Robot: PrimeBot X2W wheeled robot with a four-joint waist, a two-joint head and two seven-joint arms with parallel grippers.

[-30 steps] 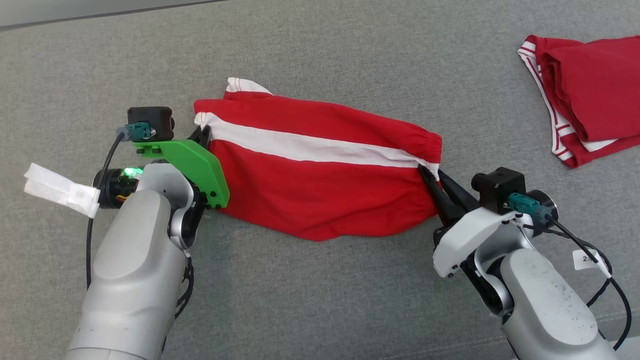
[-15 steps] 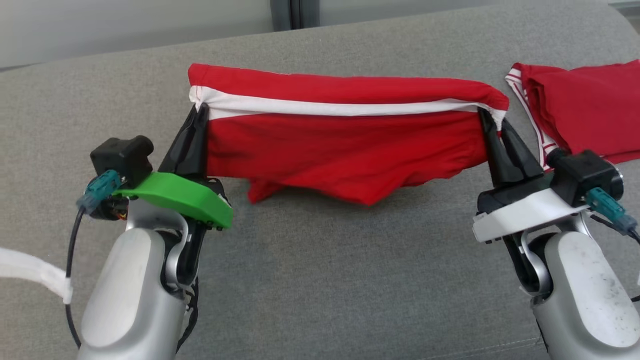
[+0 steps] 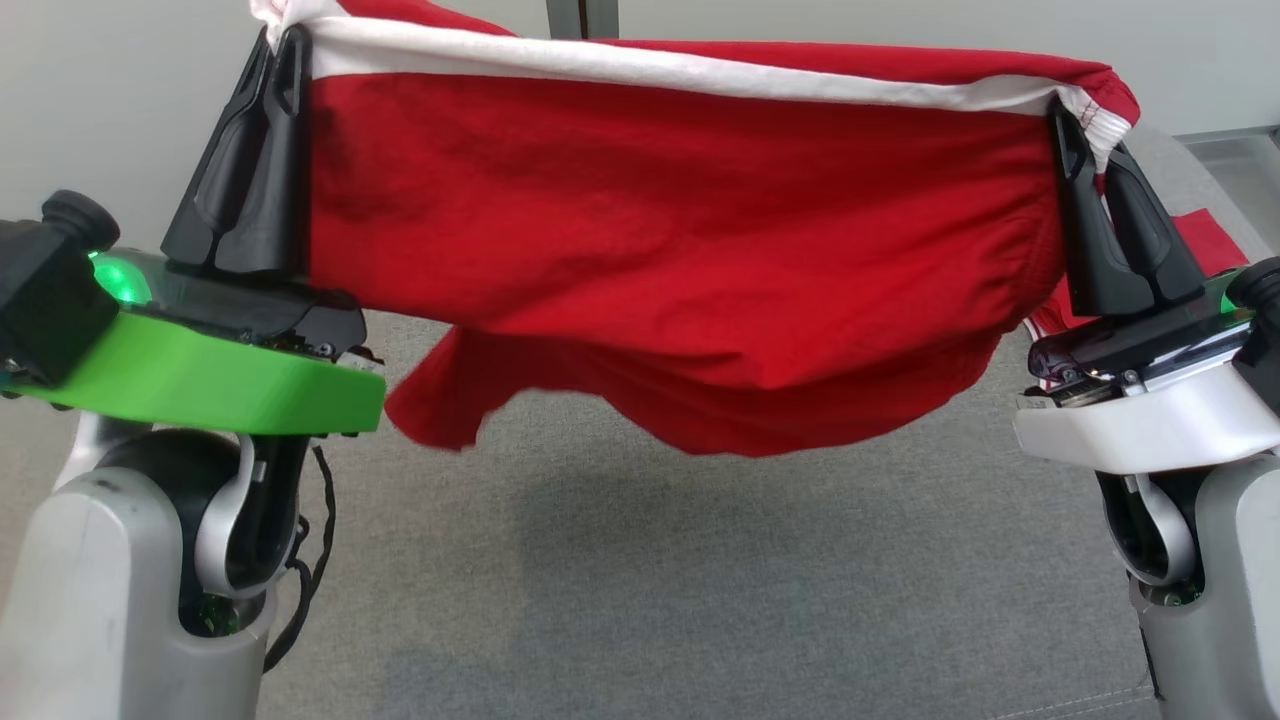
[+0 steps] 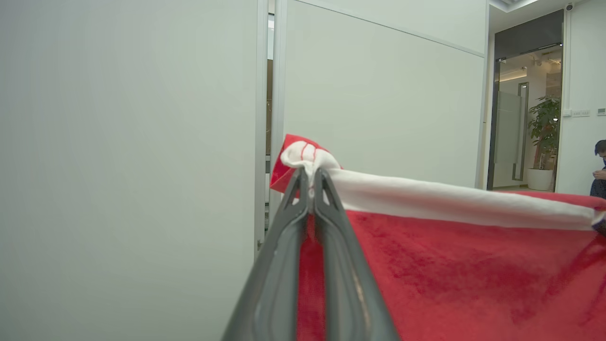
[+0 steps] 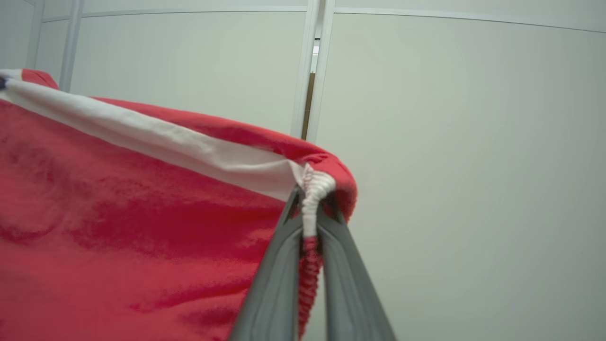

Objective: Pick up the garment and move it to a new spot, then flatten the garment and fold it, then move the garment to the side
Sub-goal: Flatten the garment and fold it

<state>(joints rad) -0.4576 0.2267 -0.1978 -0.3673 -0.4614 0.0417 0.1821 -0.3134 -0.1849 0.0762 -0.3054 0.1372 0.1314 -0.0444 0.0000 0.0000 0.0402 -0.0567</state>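
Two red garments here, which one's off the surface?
The white-banded garment: pinched at each end by the left end effector and right end effector, hanging above the grey surface. The other garment lies on it at far right.

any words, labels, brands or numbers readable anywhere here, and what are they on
None can be read.
The red garment shows only a plain white stripe, no print or tag.
The small wall plates at the far right of the left wrist view are too small to tell whether they bear text.
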